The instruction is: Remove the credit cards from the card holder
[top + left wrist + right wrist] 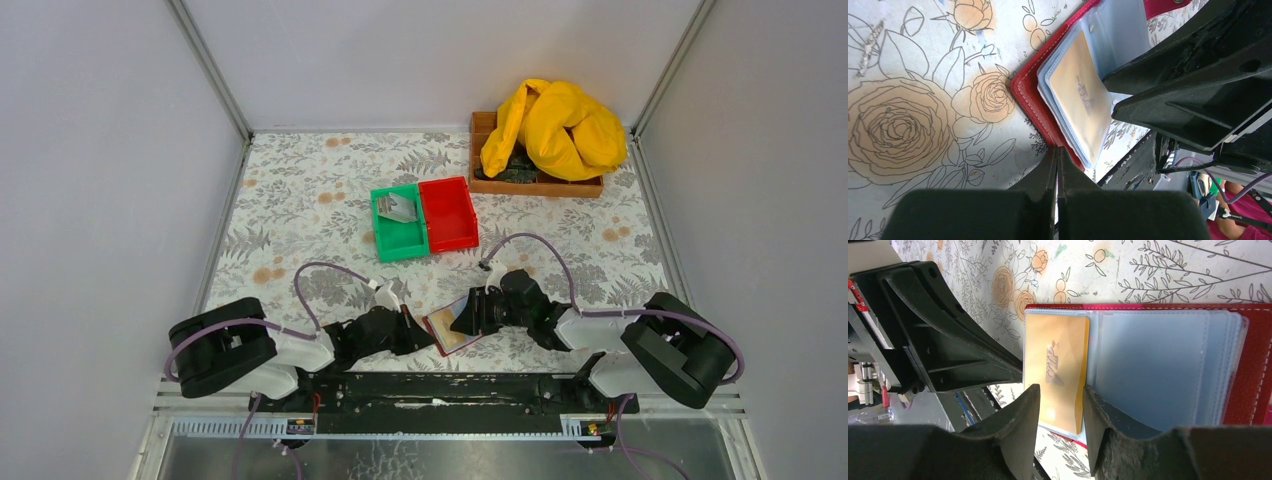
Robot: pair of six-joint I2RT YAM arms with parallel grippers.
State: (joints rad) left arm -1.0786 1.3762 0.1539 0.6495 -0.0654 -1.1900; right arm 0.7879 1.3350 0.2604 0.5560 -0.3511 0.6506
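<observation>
Card holder [452,325] lies open at the near edge of the counter [300,200], between the two arms, its clear sleeves fanned out.

- Gold card [1055,365] sits in the outermost sleeve, face up.
- A grey card [400,208] lies in the green bin [398,240], well apart.
- Left claw [1056,152]: fingers pressed together, tips at the holder's red border. Cannot tell whether it pinches the cover or only bears on it.
- Right claw [1060,407]: fingers apart, straddling the gold card's near end, neither clearly touching it.

Handling, by judgement:
- The card is light, stiff and slick, so a flat pinch across both faces at the end nearest the right claw suits it.
- The sleeves are soft and likely cling.
- The holder is light enough to drag along unless its cover is held down.
- Catching sleeve along with card is the likely slip.
</observation>
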